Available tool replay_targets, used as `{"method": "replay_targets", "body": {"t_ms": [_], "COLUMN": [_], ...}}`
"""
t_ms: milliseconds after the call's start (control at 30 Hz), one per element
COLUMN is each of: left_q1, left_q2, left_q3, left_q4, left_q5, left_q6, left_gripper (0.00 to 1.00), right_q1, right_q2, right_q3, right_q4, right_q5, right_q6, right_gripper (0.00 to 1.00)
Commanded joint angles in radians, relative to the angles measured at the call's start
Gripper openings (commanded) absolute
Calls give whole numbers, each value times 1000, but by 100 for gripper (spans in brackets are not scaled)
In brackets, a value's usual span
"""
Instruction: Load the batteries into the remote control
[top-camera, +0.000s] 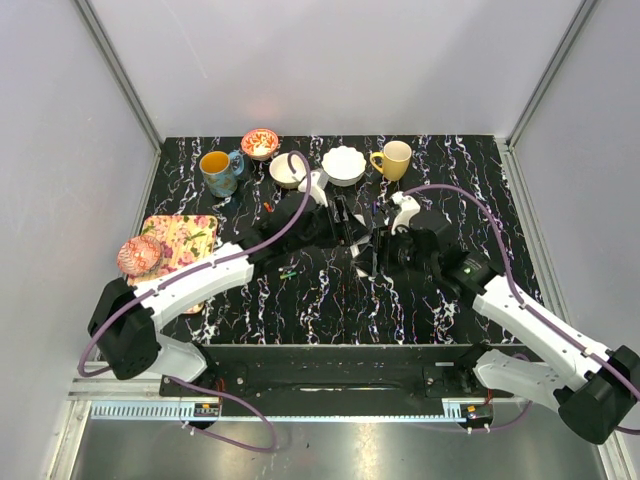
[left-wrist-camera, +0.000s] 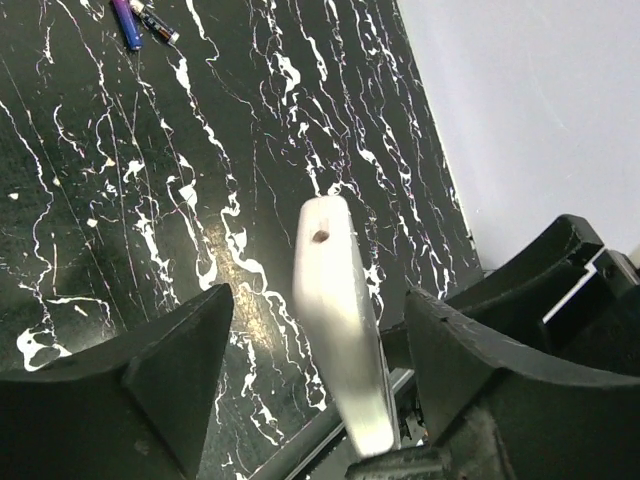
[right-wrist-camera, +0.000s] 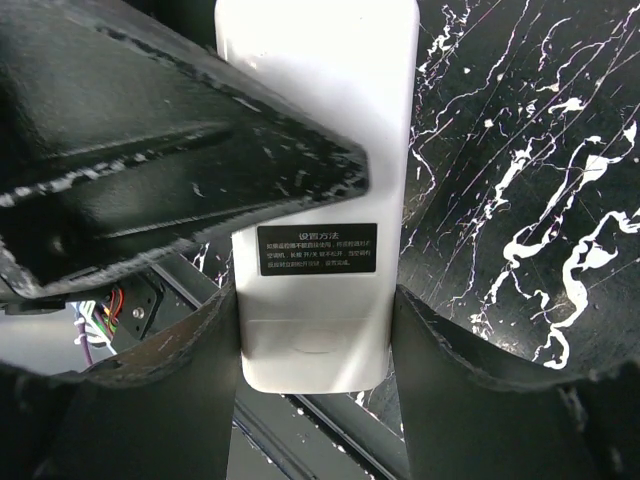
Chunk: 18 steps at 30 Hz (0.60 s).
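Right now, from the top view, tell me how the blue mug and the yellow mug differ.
Colour: the blue mug is blue outside with an orange-yellow inside; the yellow mug is plain pale yellow.
Place: the blue mug stands back left, the yellow mug back right.
Handle: the blue mug's points right, the yellow mug's left.
Both stand upright, mouths up.

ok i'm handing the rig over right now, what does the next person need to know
Right gripper: shut on the remote, white labelled back toward its camera.
Left gripper: open, one finger on either side of the remote's thin edge, with a gap on both sides.
Batteries: two lying loose on the table.
Done: remote is gripped.
Left: no open battery bay shows, so open the back, fit both batteries, close it.
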Motion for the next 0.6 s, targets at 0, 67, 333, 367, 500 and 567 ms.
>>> {"method": "replay_targets", "body": {"t_ms": [0,67,333,367,500,567], "left_q1": [-34,-38,-40,-41,-40,-40], "left_q2": [41,55,70,69,64,60], "left_q3": [99,122,125,124,99,90], "left_q4": [-1,-12,-18,-18,-17,-6], "left_q5": [-93,-95,-96,-92,-79,-75], "left_q6": [-10,-9,-6,-6,-12,-12], "left_gripper": [70,62,37,41,48,48], "right_q1": [25,28,31,31,31,30], "right_q2": [9,10,-11,-14,-21,-22], "right_q3": [53,55,39,39,42,45], "right_q4": [52,47,44,41,36,35], "right_q5": [60,60,75,77,80,80], "right_q6": [12,9,10,10,7,7], "right_gripper": [0,0,0,0,0,0]}}
